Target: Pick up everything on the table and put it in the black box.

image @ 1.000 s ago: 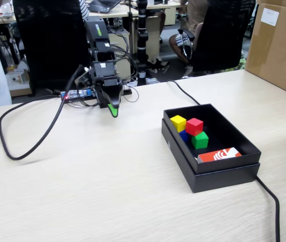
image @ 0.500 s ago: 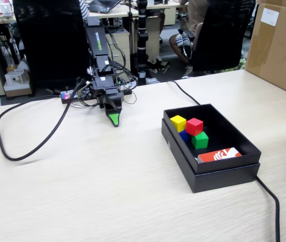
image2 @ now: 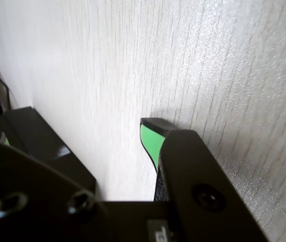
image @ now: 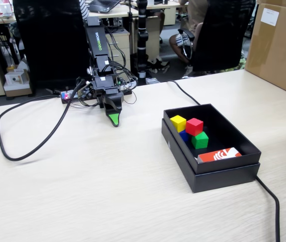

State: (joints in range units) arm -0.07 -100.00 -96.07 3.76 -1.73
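Note:
All four cubes lie inside the black box (image: 223, 177) on the right of the fixed view. They are the yellow cube (image: 177, 122), the red cube (image: 194, 126), the green cube (image: 200, 139) and the blue cube (image: 184, 136). The blue cube is half hidden under the yellow and red ones. My gripper (image: 113, 117) hangs tip-down just above the table (image: 108, 191), well left of the box. It is open and empty. In the wrist view the gripper (image2: 82, 135) shows its green pad (image2: 149, 142) bare, with table beside it. A corner of the box (image2: 37, 132) shows at the left.
A red-and-white packet (image: 218, 155) lies in the box's near corner. A thick black cable (image: 12, 156) loops across the table on the left. Another cable (image: 273, 201) runs from behind the box to the front right. A brown carton (image: 279, 45) stands at the back right.

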